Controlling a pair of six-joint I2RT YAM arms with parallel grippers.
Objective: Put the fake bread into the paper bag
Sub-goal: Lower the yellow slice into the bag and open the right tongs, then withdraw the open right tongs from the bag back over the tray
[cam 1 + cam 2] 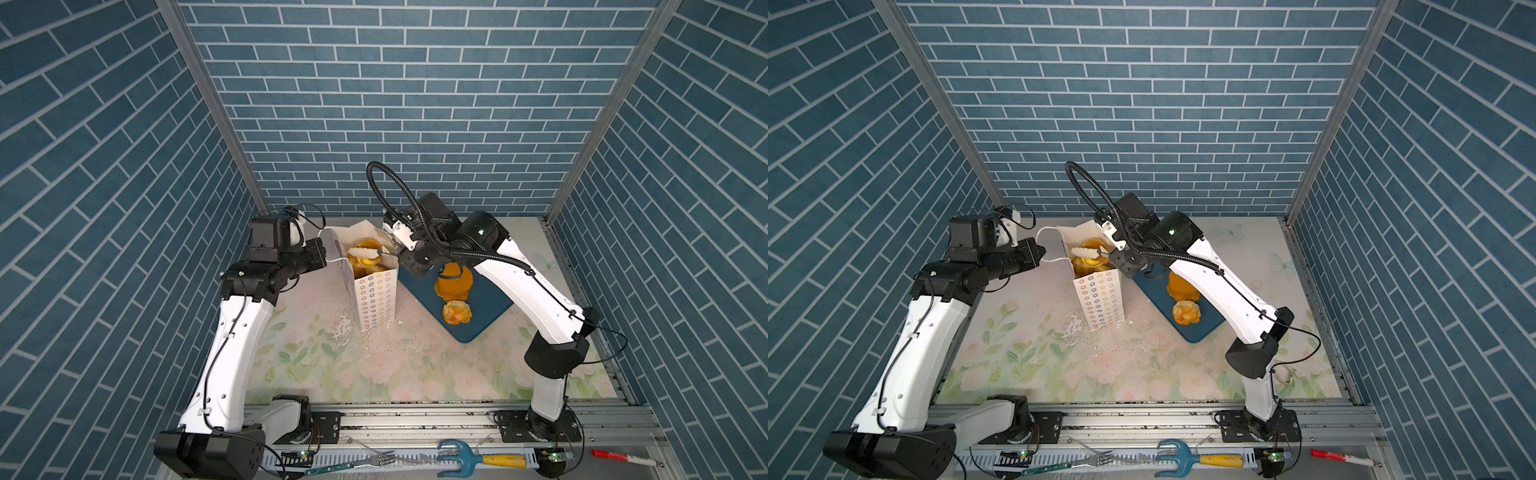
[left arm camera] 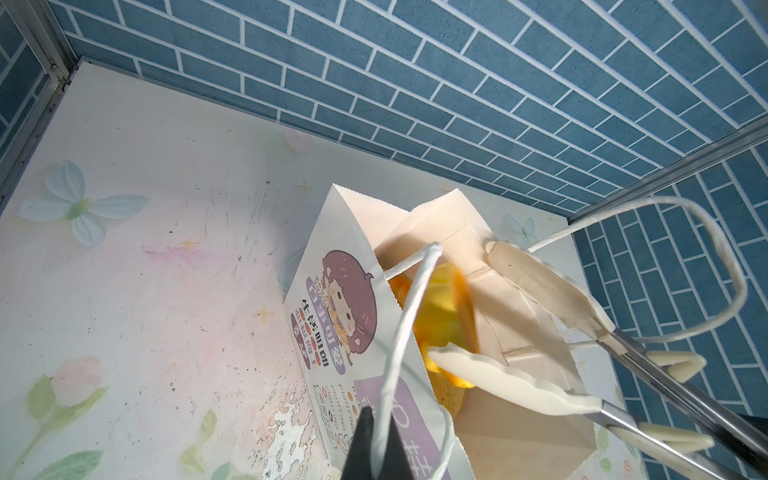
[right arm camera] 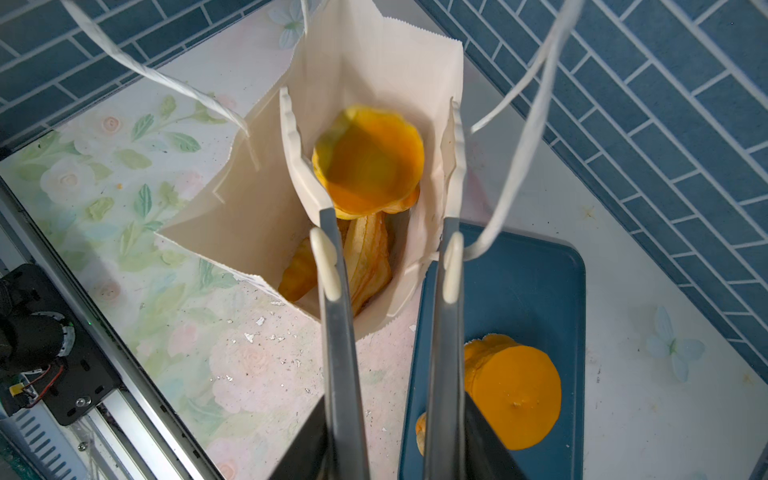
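Note:
The white paper bag [image 1: 374, 299] [image 1: 1100, 299] stands open on the flowered table, cartoon print facing my left wrist camera [image 2: 345, 224]. My left gripper [image 2: 380, 432] [image 1: 322, 257] is shut on its cord handle [image 2: 409, 320]. My right gripper [image 3: 395, 419] [image 1: 409, 259] grips white-tipped metal tongs [image 3: 336, 291], whose tips are spread over the bag mouth. A round piece of fake bread [image 3: 370, 162] [image 2: 440, 307] shows blurred between the tips, apart from one of them. More bread [image 3: 370, 253] lies deeper inside. A thick round cake [image 1: 455, 284] [image 3: 515, 399] and a knotted bun [image 1: 457, 312] [image 1: 1187, 312] sit on the blue tray [image 1: 486, 303].
The blue tray [image 3: 519, 291] lies right beside the bag. Brick-patterned walls close in the back and both sides. On the front rail lie a fork [image 1: 374, 459], a blue hand rake [image 1: 457, 455] and a red marker [image 1: 623, 457].

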